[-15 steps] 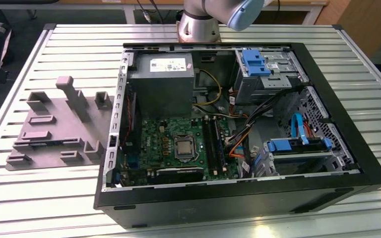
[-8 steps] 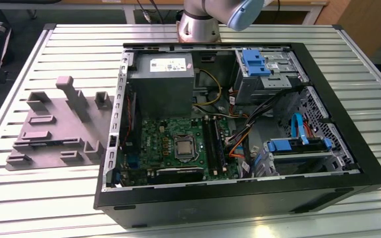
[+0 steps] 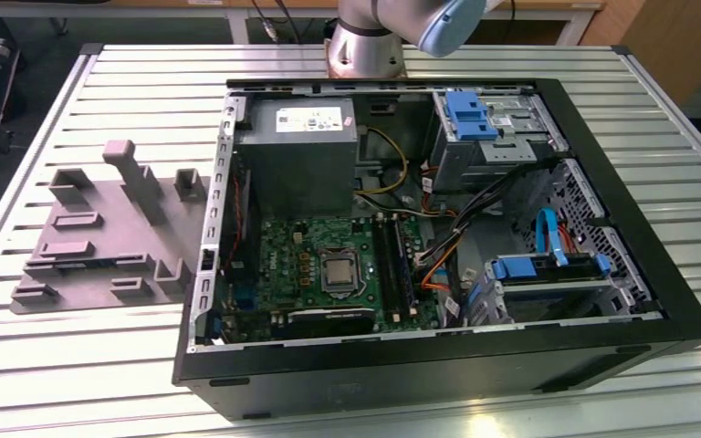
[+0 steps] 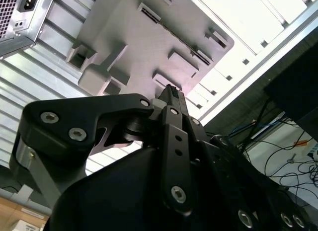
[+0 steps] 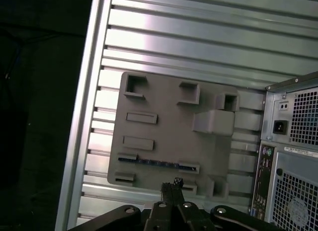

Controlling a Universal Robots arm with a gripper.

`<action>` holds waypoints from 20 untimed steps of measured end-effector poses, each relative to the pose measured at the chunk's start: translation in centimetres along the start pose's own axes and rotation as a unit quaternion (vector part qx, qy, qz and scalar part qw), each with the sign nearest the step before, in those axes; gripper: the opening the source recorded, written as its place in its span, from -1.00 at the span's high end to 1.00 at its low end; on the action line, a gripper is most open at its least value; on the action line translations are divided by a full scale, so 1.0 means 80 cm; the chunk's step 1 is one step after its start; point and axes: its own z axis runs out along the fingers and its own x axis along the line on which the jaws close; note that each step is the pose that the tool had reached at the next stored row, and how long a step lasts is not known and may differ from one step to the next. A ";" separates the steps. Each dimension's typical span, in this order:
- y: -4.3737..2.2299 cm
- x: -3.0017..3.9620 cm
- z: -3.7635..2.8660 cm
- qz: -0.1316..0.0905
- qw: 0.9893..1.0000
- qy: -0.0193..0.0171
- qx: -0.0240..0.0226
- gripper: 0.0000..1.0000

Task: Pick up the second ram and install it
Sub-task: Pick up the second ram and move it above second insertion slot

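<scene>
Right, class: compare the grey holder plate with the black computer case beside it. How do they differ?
The holder plate is pale grey and low, a flat slab with small raised blocks; the computer case is black, far larger and deep-walled. The holder plate carries the second ram on edge in a slot; the computer case lies open, crowded with motherboard, cables and drive bays. Both rest on the slatted table.

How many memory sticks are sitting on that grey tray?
1: the second ram sits in a slot along one edge of the grey holder. Others could be hidden.
</scene>
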 end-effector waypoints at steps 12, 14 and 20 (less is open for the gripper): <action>0.0000 0.0002 0.0000 -0.011 1.000 0.001 0.000 0.79; 0.0000 0.0002 -0.0001 -0.018 1.000 0.001 0.000 0.79; -0.0001 0.0005 0.0001 -0.038 0.999 0.002 -0.001 0.79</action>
